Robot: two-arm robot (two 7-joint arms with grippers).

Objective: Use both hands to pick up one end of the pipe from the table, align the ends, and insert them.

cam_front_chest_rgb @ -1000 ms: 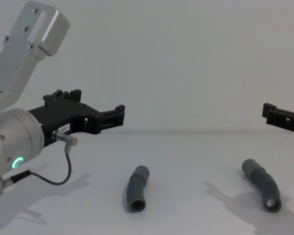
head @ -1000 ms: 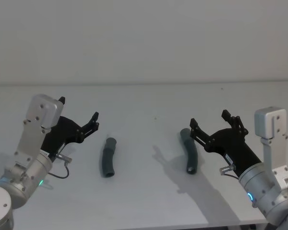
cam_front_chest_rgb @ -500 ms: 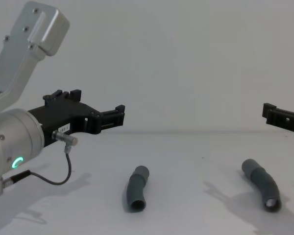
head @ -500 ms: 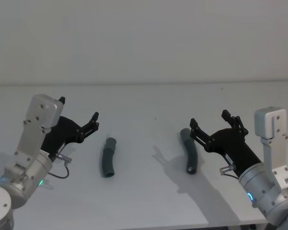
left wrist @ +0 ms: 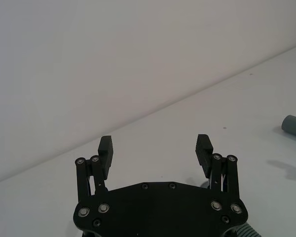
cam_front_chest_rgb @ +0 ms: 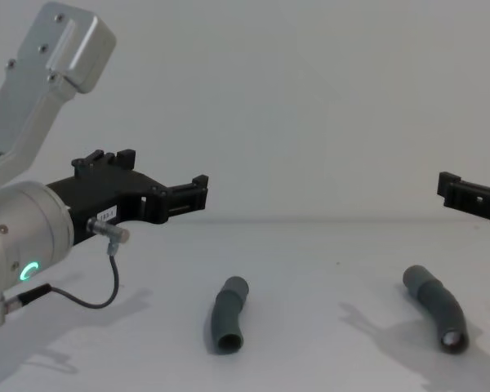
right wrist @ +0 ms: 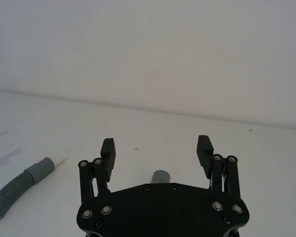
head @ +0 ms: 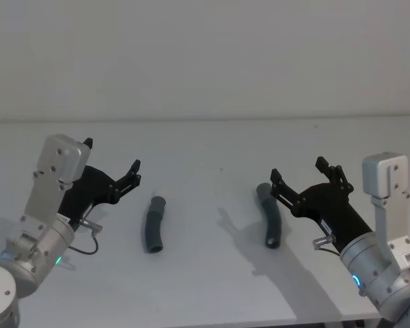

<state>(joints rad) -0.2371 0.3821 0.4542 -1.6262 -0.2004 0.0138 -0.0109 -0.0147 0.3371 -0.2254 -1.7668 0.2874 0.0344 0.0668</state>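
The left piece lies flat on the worktop, just off the inner fingertip of the left hand, which hovers above it, spread wide and empty. The right piece lies close below the right hand, by its inner finger; that hand is also wide and empty.

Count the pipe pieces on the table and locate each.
2. One pipe piece lies on the table right of the left gripper; the other pipe piece lies just left of the right gripper.
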